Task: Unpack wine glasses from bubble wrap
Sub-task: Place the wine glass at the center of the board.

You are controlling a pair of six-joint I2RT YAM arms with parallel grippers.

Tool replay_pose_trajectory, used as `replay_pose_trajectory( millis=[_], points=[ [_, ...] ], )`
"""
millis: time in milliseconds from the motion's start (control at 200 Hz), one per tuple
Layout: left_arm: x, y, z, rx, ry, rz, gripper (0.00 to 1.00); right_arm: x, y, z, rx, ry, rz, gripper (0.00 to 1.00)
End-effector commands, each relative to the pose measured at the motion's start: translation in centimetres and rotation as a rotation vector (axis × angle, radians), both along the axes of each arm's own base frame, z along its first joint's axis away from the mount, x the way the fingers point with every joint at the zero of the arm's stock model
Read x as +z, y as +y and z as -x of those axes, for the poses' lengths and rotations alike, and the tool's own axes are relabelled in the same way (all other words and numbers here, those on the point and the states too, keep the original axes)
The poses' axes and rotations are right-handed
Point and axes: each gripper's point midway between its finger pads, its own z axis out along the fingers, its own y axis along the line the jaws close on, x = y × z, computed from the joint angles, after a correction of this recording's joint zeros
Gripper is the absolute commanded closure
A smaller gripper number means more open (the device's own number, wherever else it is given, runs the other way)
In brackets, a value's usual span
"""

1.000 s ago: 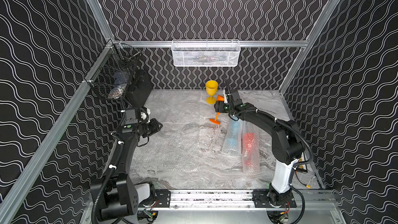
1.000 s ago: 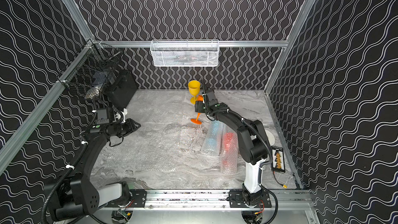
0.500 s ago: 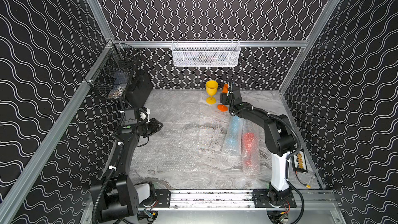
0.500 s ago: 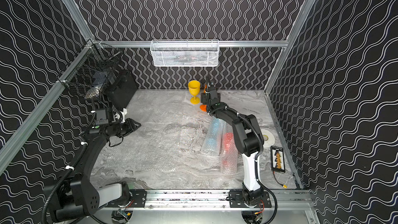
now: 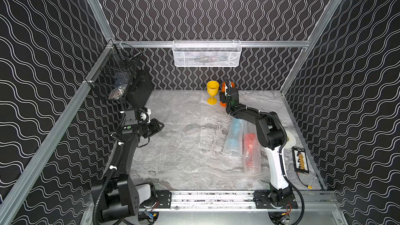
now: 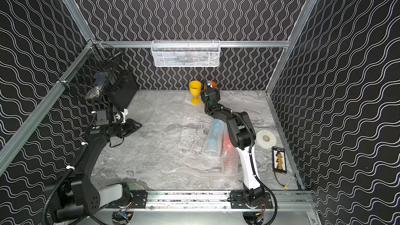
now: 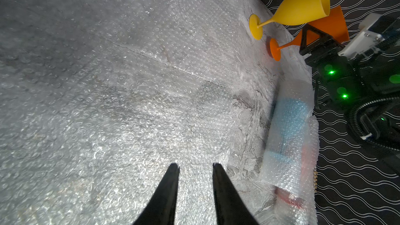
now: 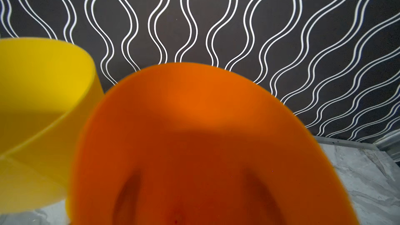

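Flat bubble wrap sheet (image 5: 173, 139) covers the table's (image 5: 262, 100) middle. Wrapped blue tube (image 5: 233, 137) and red tube (image 5: 251, 151) lie at four o'clock. At twelve o'clock the right gripper (image 5: 226, 90) clasps the orange glass (image 7: 331, 27), beside the yellow glass (image 5: 212, 88). Left gripper (image 7: 195, 166), nine o'clock, spread, empty.

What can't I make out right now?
Orange plastic goblet: whether its foot touches the grey marbled table; the right gripper covers most of it in both top views.
Grip contact: blurred orange bowl fills the right wrist view.
White mesh basket contents: too small in top views, behind mesh.
Red goblet in clear bubble wrap: right arm hides its far end in top views.
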Motion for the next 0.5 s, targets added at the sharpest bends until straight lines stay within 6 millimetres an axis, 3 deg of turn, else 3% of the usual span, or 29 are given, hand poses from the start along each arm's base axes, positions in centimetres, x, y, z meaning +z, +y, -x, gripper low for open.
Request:
replay_pose_trajectory(
  millis=[0,495],
  points=[
    [0.0,-0.2,-0.3,-0.009,-0.013,0.02,0.68,1.2,0.1,-1.1,0.002,-0.069,0.038,0.19],
    [0.1,0.1,-0.3,-0.002,-0.015,0.022,0.68,0.3,0.9,-0.7,0.034,-0.05,-0.073,0.19]
  ],
)
